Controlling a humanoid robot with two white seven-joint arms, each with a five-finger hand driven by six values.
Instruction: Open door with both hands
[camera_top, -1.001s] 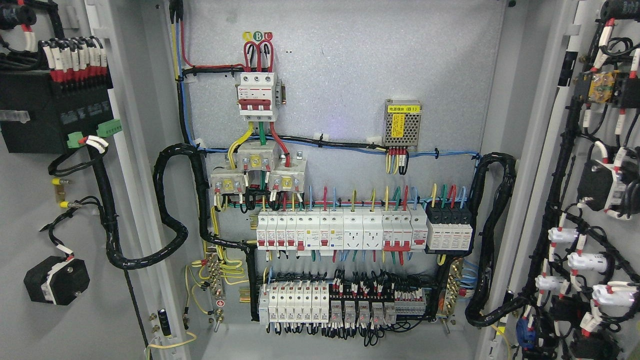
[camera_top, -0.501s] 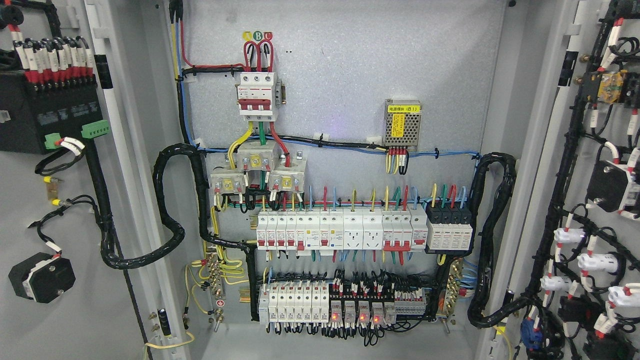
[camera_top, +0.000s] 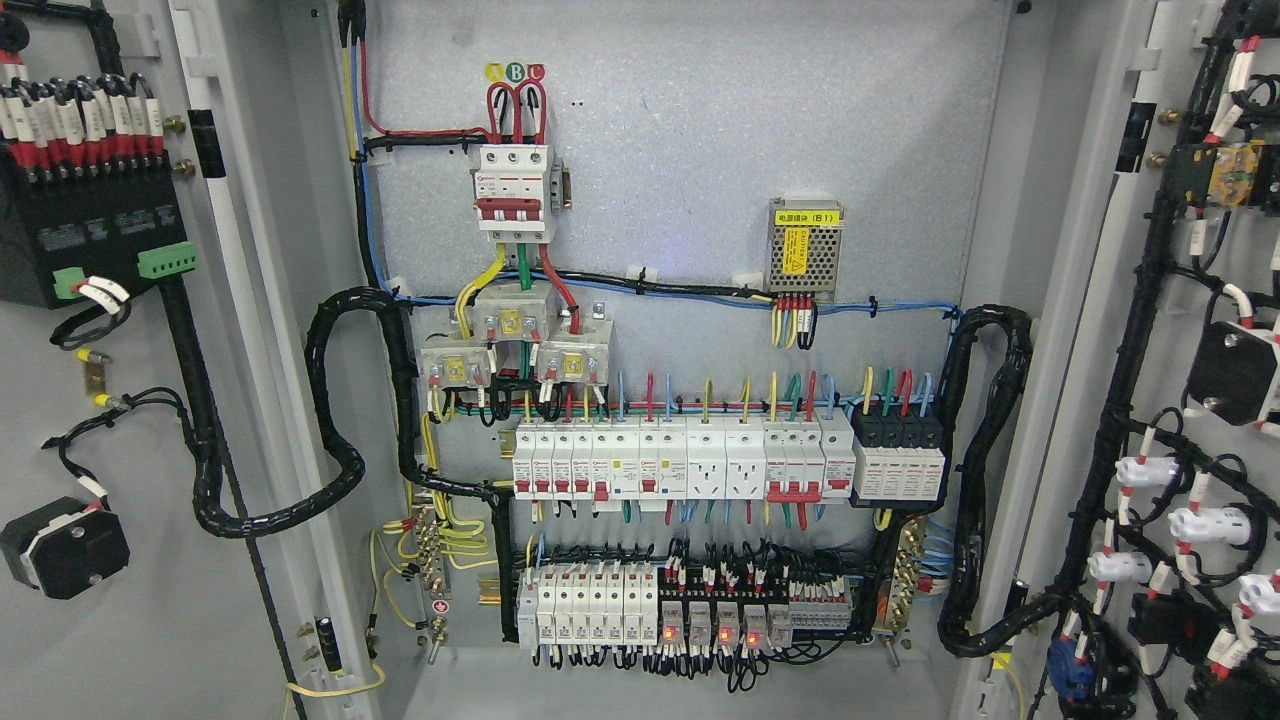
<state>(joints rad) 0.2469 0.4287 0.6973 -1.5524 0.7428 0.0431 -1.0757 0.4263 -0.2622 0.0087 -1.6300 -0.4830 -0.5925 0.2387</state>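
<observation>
I see both doors swung wide and the cabinet interior facing me. The left door (camera_top: 130, 620) fills the picture's left edge, its inner face carrying a black module (camera_top: 90, 235) with red-tipped wires along the top, and a black harness (camera_top: 200, 420) looping down and across to the cabinet. The right door (camera_top: 1110, 330) stands at the right edge, crowded with black cabling and white connectors (camera_top: 1150, 472); parts run out of frame there, so I can't make them all out.

Neither of my hands shows anywhere in the head view, so I cannot tell whether the fingers are released, clenched or grasping anything.

On the back panel (camera_top: 700, 130), a three-pole breaker (camera_top: 513, 190) sits at upper left with red, green and yellow leads below it. A small meshed power supply (camera_top: 805, 250) hangs to its right. Below runs a row of white breakers (camera_top: 680, 460), and under that a second row whose relays (camera_top: 715, 625) glow with small red lights.
</observation>
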